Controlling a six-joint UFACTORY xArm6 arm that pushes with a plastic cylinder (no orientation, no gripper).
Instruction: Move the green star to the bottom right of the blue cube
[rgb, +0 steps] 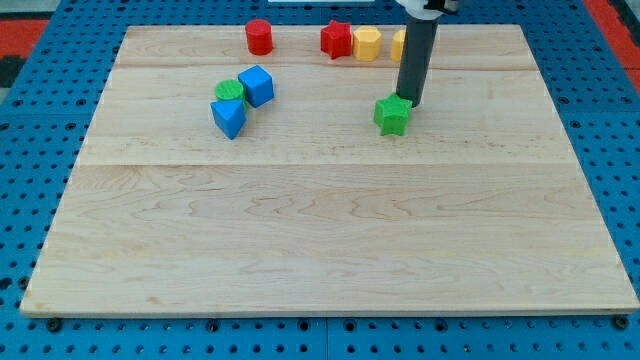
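Note:
The green star (392, 115) lies on the wooden board, right of centre in the upper part of the view. My tip (409, 101) stands just at the star's upper right edge, touching or nearly touching it. The blue cube (256, 86) sits well to the star's left, in the upper left part of the board. A green cylinder (229, 92) touches the cube's left side, and a second blue block (228, 118), wedge-like in shape, sits just below that cylinder.
Along the board's top edge stand a red cylinder (259, 37), a red star (336, 40), a yellow block (367, 44) and another yellow block (399, 43) partly hidden behind the rod. The wooden board (330, 230) lies on a blue pegboard.

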